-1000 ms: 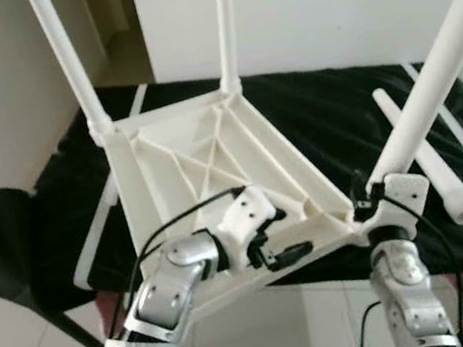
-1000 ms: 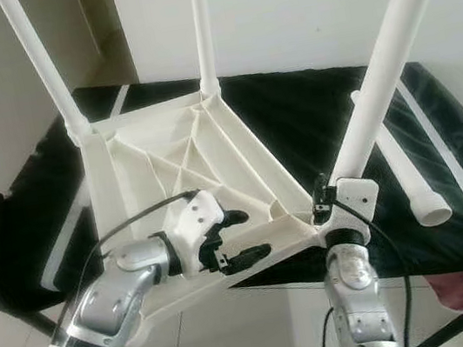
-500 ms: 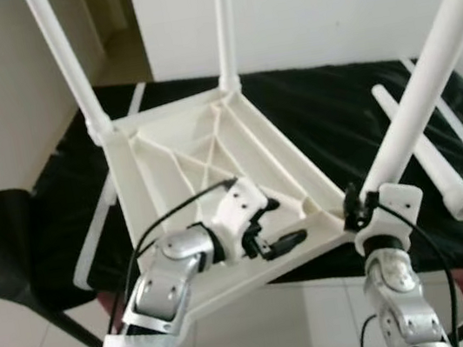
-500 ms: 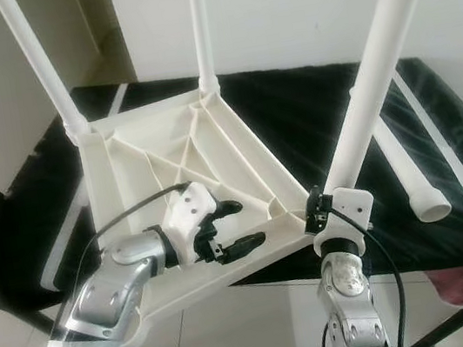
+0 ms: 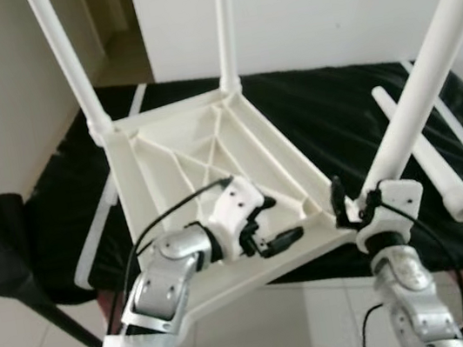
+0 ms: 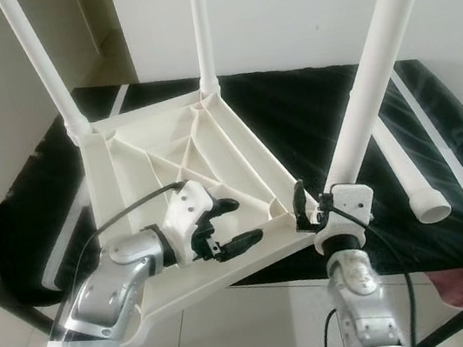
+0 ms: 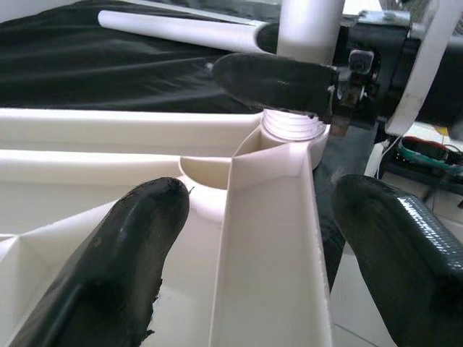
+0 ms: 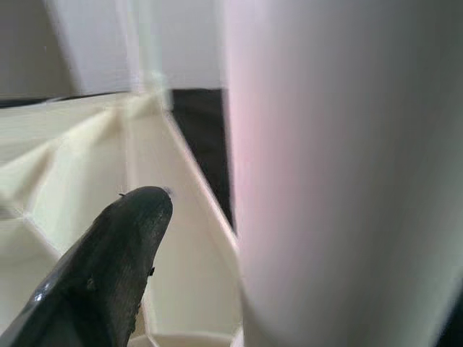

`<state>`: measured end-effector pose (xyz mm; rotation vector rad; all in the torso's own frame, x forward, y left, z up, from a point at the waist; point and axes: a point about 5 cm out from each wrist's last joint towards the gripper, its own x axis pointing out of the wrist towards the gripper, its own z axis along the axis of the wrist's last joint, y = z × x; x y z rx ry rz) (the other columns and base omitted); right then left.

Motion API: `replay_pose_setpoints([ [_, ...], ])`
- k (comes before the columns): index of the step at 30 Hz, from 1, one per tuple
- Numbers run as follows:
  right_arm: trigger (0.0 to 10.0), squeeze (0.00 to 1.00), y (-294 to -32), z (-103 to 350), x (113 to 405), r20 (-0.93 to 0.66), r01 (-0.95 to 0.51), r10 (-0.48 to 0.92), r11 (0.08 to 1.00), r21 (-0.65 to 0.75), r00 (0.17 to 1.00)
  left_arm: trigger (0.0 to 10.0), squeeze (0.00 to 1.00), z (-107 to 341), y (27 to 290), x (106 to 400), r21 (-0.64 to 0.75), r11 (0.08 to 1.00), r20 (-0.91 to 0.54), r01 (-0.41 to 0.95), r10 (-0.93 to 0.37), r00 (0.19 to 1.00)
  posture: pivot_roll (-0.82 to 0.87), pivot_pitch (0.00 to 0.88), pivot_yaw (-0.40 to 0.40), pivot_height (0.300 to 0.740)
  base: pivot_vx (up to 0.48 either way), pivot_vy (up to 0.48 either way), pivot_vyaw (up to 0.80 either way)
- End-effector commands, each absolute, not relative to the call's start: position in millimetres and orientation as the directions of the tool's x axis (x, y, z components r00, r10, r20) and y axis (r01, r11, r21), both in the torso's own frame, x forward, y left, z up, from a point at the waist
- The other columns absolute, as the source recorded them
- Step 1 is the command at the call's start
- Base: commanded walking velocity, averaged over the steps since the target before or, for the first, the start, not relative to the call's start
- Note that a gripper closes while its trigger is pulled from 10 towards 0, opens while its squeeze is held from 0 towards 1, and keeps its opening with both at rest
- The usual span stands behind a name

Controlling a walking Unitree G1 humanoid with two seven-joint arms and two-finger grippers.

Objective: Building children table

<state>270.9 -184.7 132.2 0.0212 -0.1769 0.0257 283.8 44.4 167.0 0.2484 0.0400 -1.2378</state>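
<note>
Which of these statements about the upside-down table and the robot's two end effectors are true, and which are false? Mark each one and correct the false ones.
1. The white tabletop lies upside down on a black cloth. True.
2. All four legs are fitted. False: three legs stand in the corners, and a loose leg lies on the cloth.
3. The right end effector is at the base of the near right leg. True.
4. The left end effector is shut on the loose leg. False: it is open, its fingers on either side of a rib of the tabletop.
5. The near left corner has no leg. True.
</note>
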Motion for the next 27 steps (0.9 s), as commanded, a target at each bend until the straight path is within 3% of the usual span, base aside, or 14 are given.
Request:
replay_pose_setpoints([
  [1,10.0,0.00,-186,133,274,0.176,-0.089,0.086,0.996,0.009,0.981,10.0,0.00,164,45,289,0.196,0.427,-0.149,0.883,-0.877,0.457,0.00,0.000,-0.007,0.740,0.000,0.000,0.00],
  [14,10.0,0.00,-213,129,280,0.086,-0.312,0.324,0.942,-0.126,0.942,10.0,0.00,155,31,276,0.192,0.383,-0.168,0.904,-0.895,0.414,0.00,0.000,-0.006,0.740,0.000,0.000,0.00],
  [15,7.7,0.00,-215,129,281,0.082,-0.319,0.331,0.938,-0.136,0.940,10.0,0.00,156,31,276,0.190,0.385,-0.165,0.903,-0.894,0.416,0.00,0.000,-0.006,0.740,0.000,0.000,0.00],
  [18,7.7,0.00,-217,129,281,0.082,-0.319,0.333,0.937,-0.145,0.939,10.0,0.00,156,30,276,0.190,0.386,-0.164,0.902,-0.894,0.417,0.00,0.000,-0.006,0.740,0.000,0.000,0.00],
  [19,0.0,0.00,-218,128,281,0.078,-0.325,0.337,0.936,-0.139,0.938,10.0,0.00,156,31,276,0.192,0.387,-0.165,0.902,-0.893,0.418,0.00,0.000,-0.007,0.740,0.000,0.000,0.00],
  [27,0.0,0.00,-221,125,281,0.081,-0.312,0.323,0.942,-0.126,0.943,10.0,0.00,155,32,275,0.199,0.392,-0.165,0.898,-0.890,0.425,0.00,0.000,-0.009,0.740,0.000,0.000,0.00],
])
